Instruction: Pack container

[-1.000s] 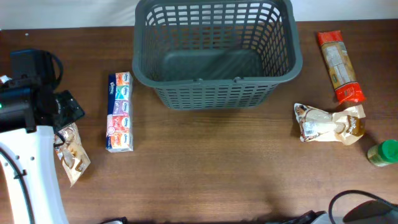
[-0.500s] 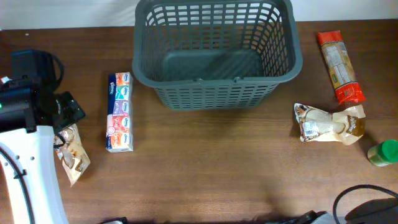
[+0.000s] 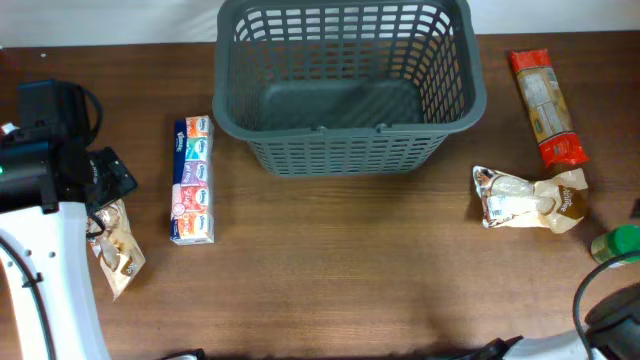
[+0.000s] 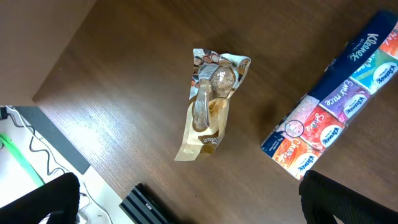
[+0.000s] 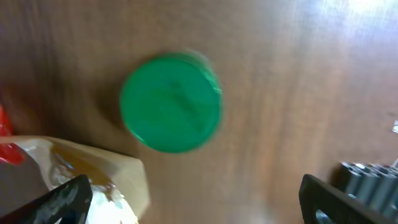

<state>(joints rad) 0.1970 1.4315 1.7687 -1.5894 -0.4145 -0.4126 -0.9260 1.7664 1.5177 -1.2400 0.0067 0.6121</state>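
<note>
The container (image 3: 350, 128), a large dark grey slotted basket, stands empty at the table's back centre. Left of it lies a long pack of tissues (image 3: 193, 181) (image 4: 336, 118). A clear-and-tan snack packet (image 3: 118, 250) (image 4: 211, 102) lies near the left arm. My left gripper (image 4: 193, 208) hovers open above the table, short of that packet, holding nothing. At the right lie a red-ended pasta pack (image 3: 546, 108), a crumpled snack bag (image 3: 528, 200) (image 5: 93, 180) and a green-lidded jar (image 3: 617, 245) (image 5: 171, 102). My right gripper (image 5: 202, 202) hangs open just short of the jar lid, empty.
The left arm's white link and black wrist (image 3: 60, 170) cover the table's left edge. A black cable (image 3: 600, 300) loops at the lower right corner. A black ribbed block (image 4: 146, 205) sits at the table edge under the left gripper.
The right arm's cable and body have shifted right and up in the lower right corner, toward the green-lidded jar. The left arm and all packets stay put.
</note>
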